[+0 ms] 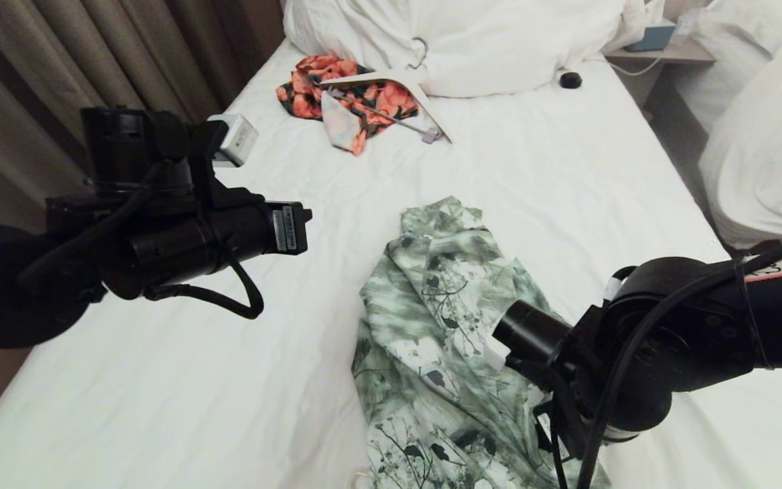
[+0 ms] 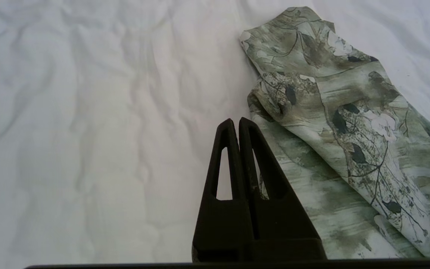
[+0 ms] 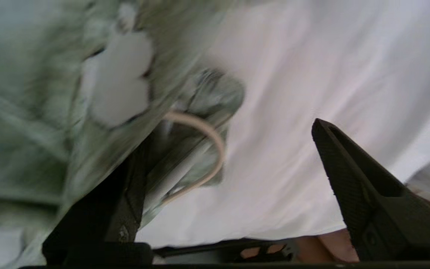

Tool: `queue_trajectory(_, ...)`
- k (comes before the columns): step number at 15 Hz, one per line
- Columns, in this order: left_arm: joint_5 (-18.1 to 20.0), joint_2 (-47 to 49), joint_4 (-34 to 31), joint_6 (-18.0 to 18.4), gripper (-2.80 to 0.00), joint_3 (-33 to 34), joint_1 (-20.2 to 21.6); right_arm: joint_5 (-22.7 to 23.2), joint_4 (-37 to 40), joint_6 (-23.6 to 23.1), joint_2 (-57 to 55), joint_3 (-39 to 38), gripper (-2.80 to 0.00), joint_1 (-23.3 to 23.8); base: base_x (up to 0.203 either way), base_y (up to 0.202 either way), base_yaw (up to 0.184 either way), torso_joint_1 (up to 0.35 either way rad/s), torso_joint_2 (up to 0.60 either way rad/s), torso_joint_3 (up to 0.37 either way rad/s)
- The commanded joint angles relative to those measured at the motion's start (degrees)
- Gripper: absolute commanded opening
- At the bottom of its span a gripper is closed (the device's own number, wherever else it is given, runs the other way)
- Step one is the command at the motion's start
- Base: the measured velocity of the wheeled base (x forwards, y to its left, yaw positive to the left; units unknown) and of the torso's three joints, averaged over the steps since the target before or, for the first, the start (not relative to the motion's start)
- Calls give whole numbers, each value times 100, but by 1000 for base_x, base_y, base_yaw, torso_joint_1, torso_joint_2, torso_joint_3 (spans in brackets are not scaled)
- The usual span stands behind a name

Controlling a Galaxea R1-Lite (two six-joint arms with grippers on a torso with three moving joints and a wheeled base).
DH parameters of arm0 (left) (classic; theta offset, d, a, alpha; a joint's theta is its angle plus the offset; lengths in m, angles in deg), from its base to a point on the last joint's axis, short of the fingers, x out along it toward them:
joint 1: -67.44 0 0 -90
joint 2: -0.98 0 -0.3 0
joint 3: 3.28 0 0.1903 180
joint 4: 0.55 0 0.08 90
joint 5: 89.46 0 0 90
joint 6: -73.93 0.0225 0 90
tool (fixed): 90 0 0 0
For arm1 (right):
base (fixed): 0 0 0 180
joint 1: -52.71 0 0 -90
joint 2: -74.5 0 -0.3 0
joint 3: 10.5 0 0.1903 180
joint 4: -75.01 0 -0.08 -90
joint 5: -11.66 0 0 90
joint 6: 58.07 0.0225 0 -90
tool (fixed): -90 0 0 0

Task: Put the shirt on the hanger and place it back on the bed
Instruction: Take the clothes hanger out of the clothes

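Since the right gripper (image 3: 230, 157), fingers wide, seemingly sits by the hanger (image 3: 203, 130) hook in the shirt (image 1: 432, 326), lift clear; left gripper (image 2: 236, 121) shut beside the shirt.

Shirt (image 1: 445, 339) crumpled on bed (image 1: 567, 176) btwn both arms.

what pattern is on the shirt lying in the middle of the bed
The shirt has a green-and-white brushed print with white flowers and dark stems, clearest in the left wrist view.

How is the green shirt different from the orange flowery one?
The green shirt lies near the robot, long and rumpled, while the orange garment sits bunched by the pillows. A thick white hanger lies over the orange one; the green's hanger is mostly hidden. Both rest on the bed.
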Motion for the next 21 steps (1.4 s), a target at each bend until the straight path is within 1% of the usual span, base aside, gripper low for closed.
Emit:
queue_trajectory(1,-5,-20,12,-3,-280,-3,9,-72,27,12,-54,-1,0,-2,0,0,0,0,0,0)
queue_trajectory(6,-5,-38,12,-3,-280,-3,17,-219,80,4,-116,16,0,7,0,0,0,0,0,0)
queue_trajectory(12,-5,-47,12,-3,-280,-3,44,-620,331,-14,-98,122,0,33,0,0,0,0,0,0)
queue_trajectory(13,-5,-47,12,-3,-280,-3,44,-762,408,-14,-98,122,0,41,0,0,0,0,0,0)
queue_trajectory(14,-5,-47,12,-3,-280,-3,44,-1010,493,-9,-101,123,0,58,0,0,0,0,0,0)
queue_trajectory(16,-5,-47,12,-3,-280,-3,35,-1715,541,7,-136,87,0,90,0,0,0,0,0,0)
queue_trajectory(17,-5,-55,12,-3,-280,-3,35,-1947,539,12,-186,71,0,102,0,0,0,0,0,0)
queue_trajectory(20,-5,-73,12,-12,-280,6,44,-1988,470,52,-399,1,0,86,0,0,0,0,0,0)
queue_trajectory(21,-5,-73,12,-12,-280,6,44,-1988,293,56,-474,-93,0,77,0,0,0,0,0,0)
